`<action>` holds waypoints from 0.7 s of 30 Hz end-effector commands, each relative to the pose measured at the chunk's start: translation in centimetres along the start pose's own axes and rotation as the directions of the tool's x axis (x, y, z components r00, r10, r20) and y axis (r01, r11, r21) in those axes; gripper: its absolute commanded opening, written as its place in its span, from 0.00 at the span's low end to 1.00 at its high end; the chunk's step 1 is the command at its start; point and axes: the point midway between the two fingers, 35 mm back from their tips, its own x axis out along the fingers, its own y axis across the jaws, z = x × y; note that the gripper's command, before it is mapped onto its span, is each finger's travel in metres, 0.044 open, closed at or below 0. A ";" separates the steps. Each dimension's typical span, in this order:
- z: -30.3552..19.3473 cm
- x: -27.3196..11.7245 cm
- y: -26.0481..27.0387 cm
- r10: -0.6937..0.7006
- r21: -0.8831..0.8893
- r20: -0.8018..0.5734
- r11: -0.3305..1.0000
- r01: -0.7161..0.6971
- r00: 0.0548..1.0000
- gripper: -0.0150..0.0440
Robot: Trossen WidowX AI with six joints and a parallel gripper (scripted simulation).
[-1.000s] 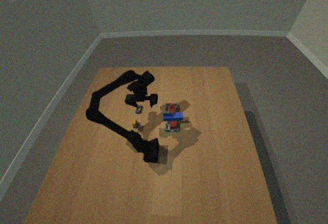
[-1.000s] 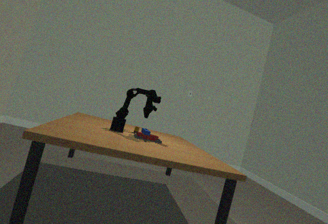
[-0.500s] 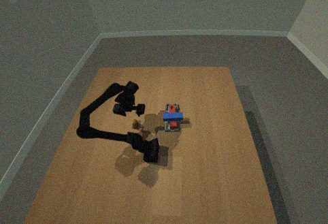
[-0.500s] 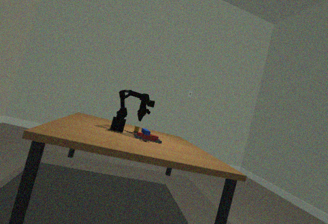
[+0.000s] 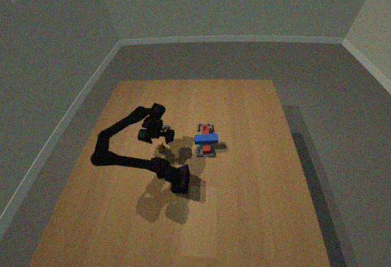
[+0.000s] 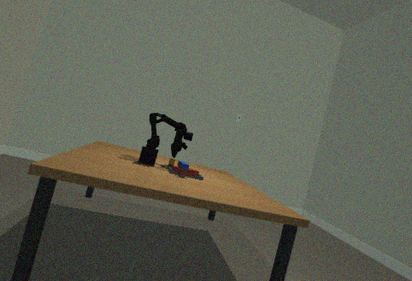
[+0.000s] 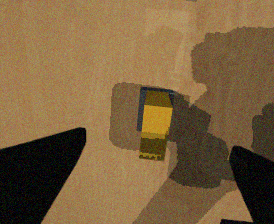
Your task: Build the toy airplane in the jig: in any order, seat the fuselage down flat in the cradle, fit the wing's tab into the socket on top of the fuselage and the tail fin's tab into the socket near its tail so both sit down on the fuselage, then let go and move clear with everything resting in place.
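The red fuselage (image 5: pixel 206 148) (image 6: pixel 192 172) lies in the grey cradle (image 5: pixel 199 154) and looks flat. The blue wing (image 5: pixel 206 139) (image 6: pixel 183 166) lies crosswise on top of it; its tab is hidden. The dark tail socket (image 5: pixel 204 128) shows uncovered at the far end of the fuselage. The yellow tail fin (image 5: pixel 161 146) (image 6: pixel 172 162) (image 7: pixel 157 119) stands in a small dark holder (image 7: pixel 140 110) left of the cradle. My gripper (image 5: pixel 157 138) (image 6: pixel 173 155) (image 7: pixel 157 143) is open and empty above the fin, whose top shows between the two fingertips in the wrist view.
A small grey holder (image 5: pixel 166 127) lies beyond the fin, partly behind the gripper. The arm's base (image 5: pixel 180 179) stands on the wooden table (image 5: pixel 251 217) (image 6: pixel 107 170), nearer the camera than the cradle in the top view.
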 end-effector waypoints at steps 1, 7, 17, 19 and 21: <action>0.0 0.6 0.1 0.004 0.001 0.004 1.000 -0.004 1.000 1.00; 0.1 1.6 0.0 0.003 0.001 0.004 1.000 -0.003 1.000 1.00; 0.1 3.2 0.1 0.003 0.000 0.005 1.000 -0.003 1.000 1.00; 0.1 3.5 0.1 0.004 0.000 0.005 1.000 -0.004 1.000 1.00; 0.1 3.8 0.1 0.004 0.000 0.005 1.000 -0.004 1.000 1.00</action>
